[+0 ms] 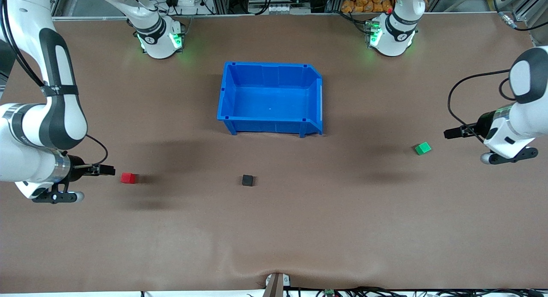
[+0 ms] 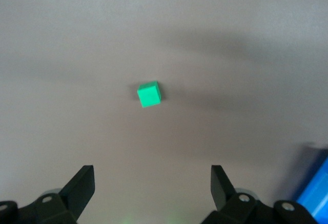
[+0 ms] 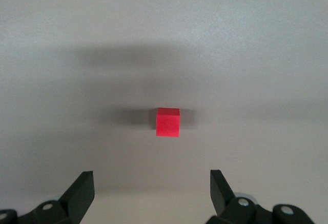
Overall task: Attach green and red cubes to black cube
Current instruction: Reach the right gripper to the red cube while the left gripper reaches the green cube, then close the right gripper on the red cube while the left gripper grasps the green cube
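1. Three tiny solid cubes lie well apart on the brown bench (image 1: 274, 237), none touching another, so nothing is joined yet.
2. Centrally sits the matte black cube (image 1: 247, 180), nearer the front camera than the empty blue plastic bin (image 1: 269, 74). That middle spot probably makes it the anchor both arms can reach.
3. Toward the right arm's end of the bench lies the bright red cube (image 1: 128, 178) (image 3: 168, 122). The right hand (image 1: 97, 172) (image 3: 151, 188) hovers just beside it, fingers spread wide and empty, the cube framed ahead of them, seemingly lined up for a pick.
4. Toward the left arm's end lies the bright green cube (image 1: 423, 148) (image 2: 149, 94), turned slightly askew. The left hand (image 1: 509, 156) (image 2: 152, 185) hovers near it, likewise wide open and holding nothing.
5. All three cubes look plain, sharp-edged, equal in size and far smaller than the bin.
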`<state>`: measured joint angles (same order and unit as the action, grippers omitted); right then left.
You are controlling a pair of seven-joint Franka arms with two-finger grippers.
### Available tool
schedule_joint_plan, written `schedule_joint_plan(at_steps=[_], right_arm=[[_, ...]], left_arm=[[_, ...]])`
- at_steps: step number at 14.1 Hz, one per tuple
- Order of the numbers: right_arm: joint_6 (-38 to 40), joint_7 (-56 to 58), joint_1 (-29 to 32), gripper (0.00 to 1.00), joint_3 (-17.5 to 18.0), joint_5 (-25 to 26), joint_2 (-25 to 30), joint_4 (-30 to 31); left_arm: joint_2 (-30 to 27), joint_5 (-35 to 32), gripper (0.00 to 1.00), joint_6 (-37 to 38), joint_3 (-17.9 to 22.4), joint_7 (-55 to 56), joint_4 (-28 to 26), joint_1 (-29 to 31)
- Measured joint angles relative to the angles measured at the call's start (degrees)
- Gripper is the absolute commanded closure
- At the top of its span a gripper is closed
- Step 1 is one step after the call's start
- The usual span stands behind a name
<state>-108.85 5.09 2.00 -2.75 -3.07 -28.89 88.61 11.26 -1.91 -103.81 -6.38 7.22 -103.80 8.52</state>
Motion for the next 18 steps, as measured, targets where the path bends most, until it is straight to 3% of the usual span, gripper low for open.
schedule_joint_plan(at_steps=[3,9,12,15,18], right_arm=[[-4.86,0.00,-0.01,0.00,0.01,-0.07,-0.06,2.88],[-22.64,0.00,0.83,0.00,-0.41,-0.10,-0.99,12.90],[-27.06,0.08,1.51,0.00,-0.38,-0.10,-2.65,15.26],[-40.37,0.06,1.10,0.00,0.08,-0.10,-3.52,21.89],[-43.46,0.06,1.13,0.00,0.08,-0.11,-4.76,24.28]], left_arm=[[0.11,0.00,0.00,-6.16,-0.03,0.00,-5.02,0.00],[0.09,0.00,0.00,-11.24,-0.01,0.00,-9.24,0.00],[0.10,0.00,0.00,-13.62,0.06,0.03,-11.34,0.11],[0.10,0.00,0.00,-15.52,0.11,0.05,-12.28,0.96],[0.42,0.00,0.00,-18.28,0.18,0.08,-14.38,3.08]])
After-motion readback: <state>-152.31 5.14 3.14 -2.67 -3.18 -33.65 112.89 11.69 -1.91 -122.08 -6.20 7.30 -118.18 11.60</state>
